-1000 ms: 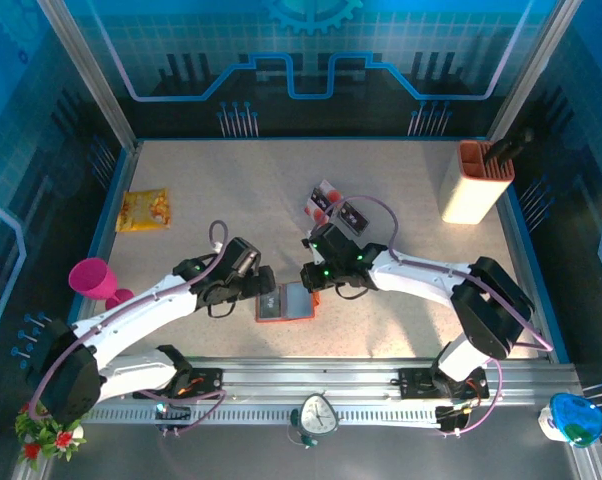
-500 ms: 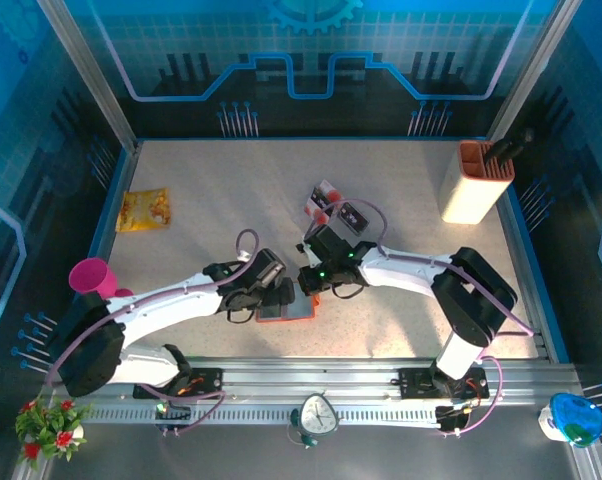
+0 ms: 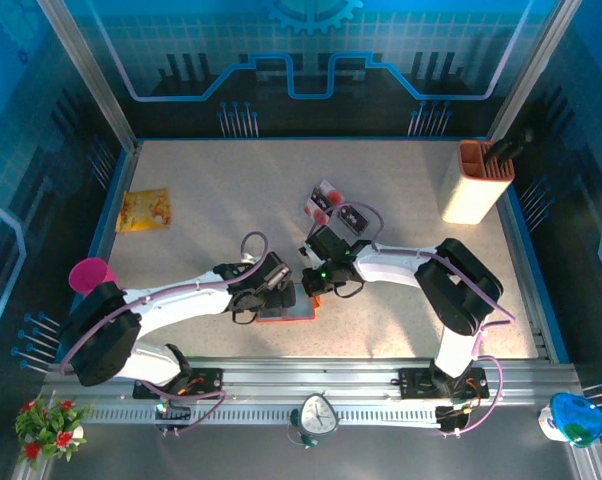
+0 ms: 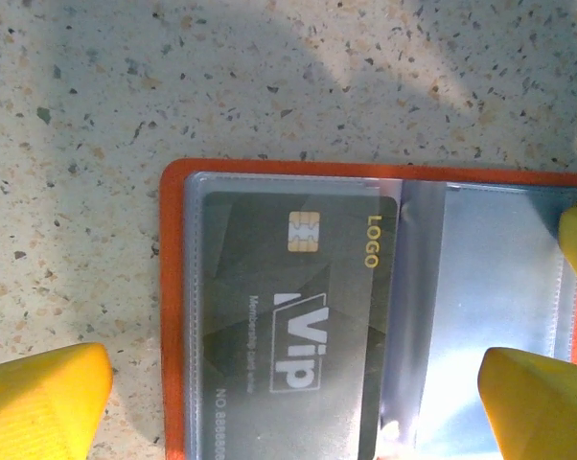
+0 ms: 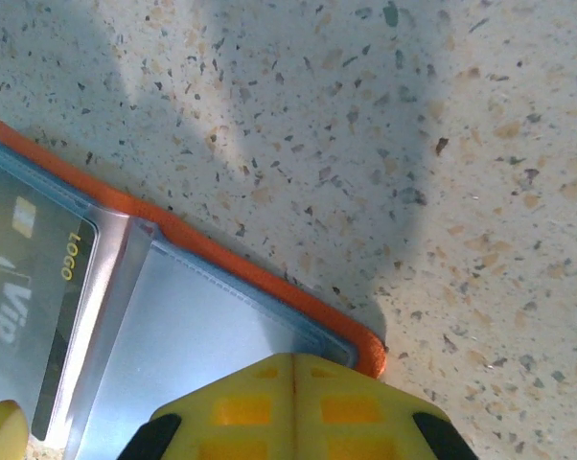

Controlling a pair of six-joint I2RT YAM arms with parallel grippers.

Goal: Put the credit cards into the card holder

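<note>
The left gripper (image 4: 288, 402) has swung in from the left over the last second and now hangs directly over the open card holder (image 4: 172, 287), its yellow fingers (image 4: 39, 393) spread wide and grasping nothing; one finger stands over the bare table (image 3: 211, 190), the other over the holder's right-hand pocket. The right gripper (image 5: 293, 383) has edged a little closer from the other side; it is clenched tight on the holder's right edge, pinching the thin orange cover between its fingers. The holder lies flat near the front middle of the table, between the two arms; a black card (image 4: 288, 326) already sits under the clear plastic of its left pocket, while the right pocket looks empty. The remaining credit cards (image 3: 326, 200) lie well behind on the table, untouched; so the task seems partly done, and the empty left gripper's approach probably means seating that card or steadying the holder before another is fetched.
</note>
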